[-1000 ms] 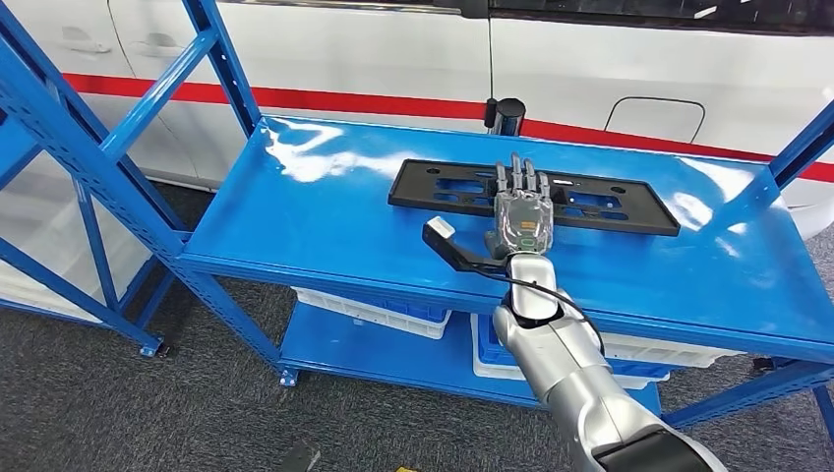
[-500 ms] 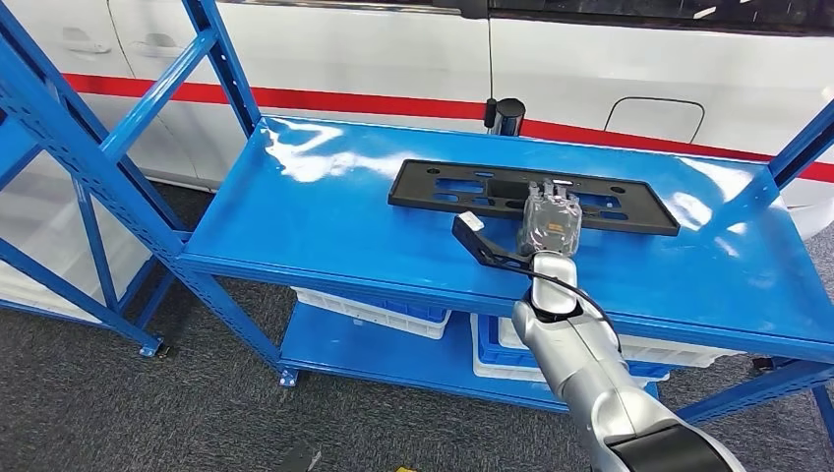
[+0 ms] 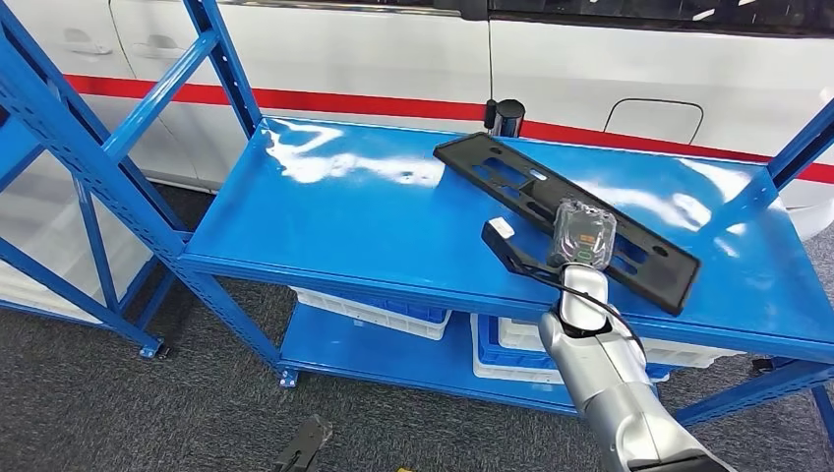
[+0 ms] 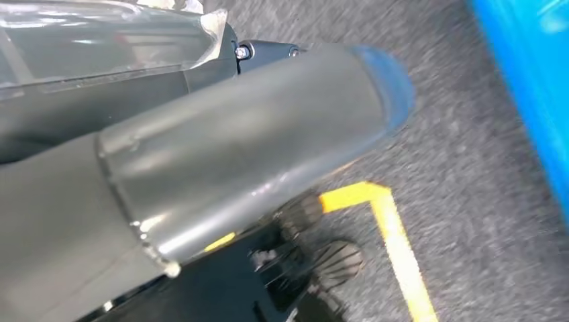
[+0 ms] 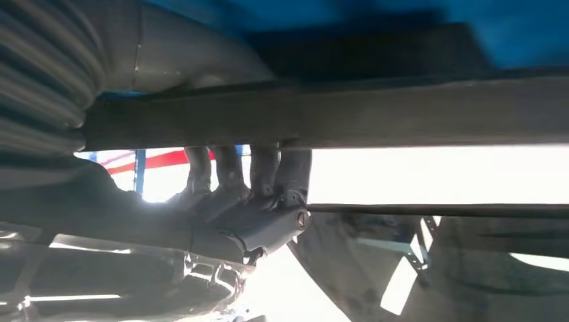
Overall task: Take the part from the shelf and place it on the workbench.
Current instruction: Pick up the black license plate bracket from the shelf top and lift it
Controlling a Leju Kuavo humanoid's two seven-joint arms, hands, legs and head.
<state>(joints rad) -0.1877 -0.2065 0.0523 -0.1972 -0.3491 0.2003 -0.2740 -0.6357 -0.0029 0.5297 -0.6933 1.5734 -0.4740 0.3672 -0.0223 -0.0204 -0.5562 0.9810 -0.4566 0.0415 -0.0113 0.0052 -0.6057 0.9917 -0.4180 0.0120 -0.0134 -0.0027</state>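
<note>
The right hand (image 3: 582,236) grips the black part (image 3: 565,216), its near right end lifted off the shelf (image 3: 325,216); keep it level, clearing the uprights.

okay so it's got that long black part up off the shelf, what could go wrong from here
The right hand holds the long black part off-centre, nearer one end, so it could twist or slip in the grip. The part is tilted, its far end low over the blue shelf, near the black post, and might catch while swinging away.
</note>
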